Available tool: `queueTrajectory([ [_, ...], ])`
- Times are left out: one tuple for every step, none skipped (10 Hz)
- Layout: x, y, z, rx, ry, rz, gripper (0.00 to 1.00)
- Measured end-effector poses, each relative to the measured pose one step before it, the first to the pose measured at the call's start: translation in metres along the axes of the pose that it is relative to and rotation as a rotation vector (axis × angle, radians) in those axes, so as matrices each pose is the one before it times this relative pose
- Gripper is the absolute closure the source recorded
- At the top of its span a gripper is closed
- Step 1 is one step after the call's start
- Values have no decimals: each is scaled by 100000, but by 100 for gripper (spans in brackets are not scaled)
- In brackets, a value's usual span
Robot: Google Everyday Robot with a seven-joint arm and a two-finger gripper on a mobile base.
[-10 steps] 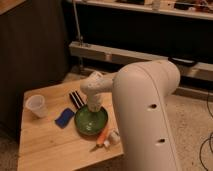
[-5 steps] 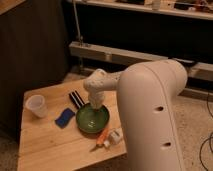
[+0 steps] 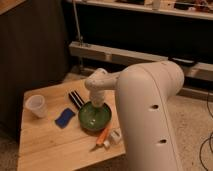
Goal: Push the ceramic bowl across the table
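The green ceramic bowl (image 3: 93, 117) sits near the middle of the light wooden table (image 3: 45, 145), right of centre. My gripper (image 3: 97, 103) comes down from the white arm and sits at the bowl's far rim, at or just inside it. The wrist sits above the gripper. The big white arm link (image 3: 150, 115) covers the table's right side.
A translucent plastic cup (image 3: 37, 106) stands at the table's left. A blue sponge (image 3: 65, 118) lies just left of the bowl. A black striped object (image 3: 76, 99) lies behind it. An orange marker (image 3: 103, 136) and a small white piece (image 3: 116, 135) lie in front. A dark cabinet stands at left.
The big arm link and the wrist have moved slightly right. The bowl has moved slightly right and back.
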Motion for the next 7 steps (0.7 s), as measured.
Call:
queueTrajectory([
  [-522, -333, -381, 39, -1049, 448, 100],
  [-291, -263, -180, 149, -500, 291, 100],
  [-534, -392, -344, 138, -925, 394, 100],
  [-341, -479, -180, 479, -248, 333, 100],
  [-371, -265, -83, 58, -384, 113, 100],
  [-565, -523, -54, 243, 174, 32, 100],
  [-661, -553, 155, 158, 248, -183, 100],
])
